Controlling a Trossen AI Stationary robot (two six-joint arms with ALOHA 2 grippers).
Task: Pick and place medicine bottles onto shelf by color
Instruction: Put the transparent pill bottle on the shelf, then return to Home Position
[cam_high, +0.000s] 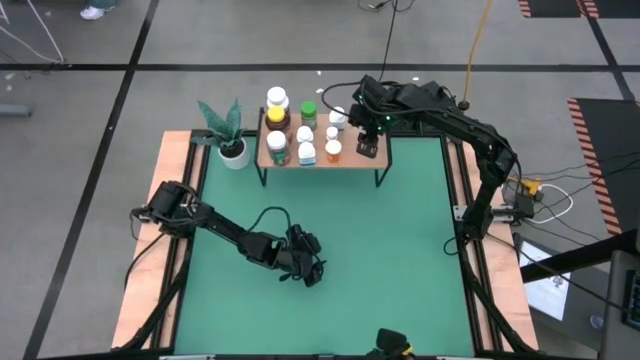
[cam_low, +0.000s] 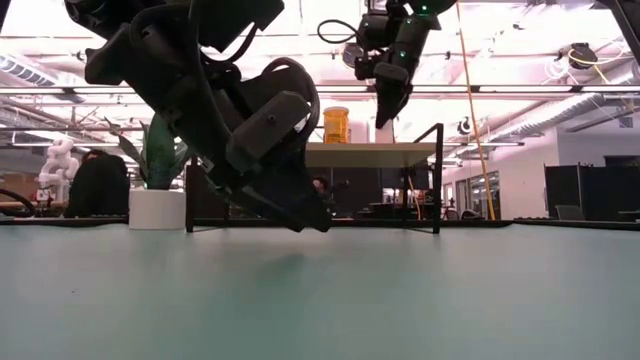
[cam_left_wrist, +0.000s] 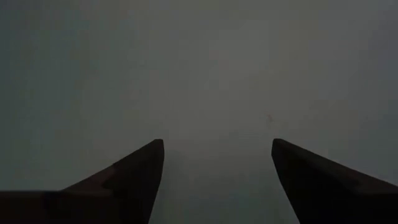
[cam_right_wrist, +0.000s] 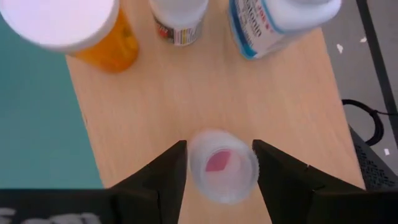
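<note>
My right gripper (cam_high: 367, 148) points down over the right end of the shelf (cam_high: 350, 162), a light-wood board on black legs. It is part open around a small pale pink bottle (cam_right_wrist: 222, 167) with a clear cap. Several other bottles stand upright on the board to its left, among them an orange one (cam_right_wrist: 99, 37), a white-and-blue one (cam_right_wrist: 273, 22) and amber and green ones (cam_high: 278, 148). My left gripper (cam_high: 305, 264) hangs open low over the green table's middle and touches nothing. My right gripper has the pale pink bottle between its two fingers (cam_right_wrist: 171, 171), one on each side of the round body (cam_right_wrist: 194, 168). The fingers come from above, pointing down. The bottle stands upright on the board.
A white pot with a green plant (cam_high: 233, 150) stands at the shelf's left end. Bare wood (cam_right_wrist: 186, 99) lies between the pink bottle and the other bottles. The green table (cam_high: 400, 250) spreads in front of the shelf. Cables run over the floor beyond the far edge.
</note>
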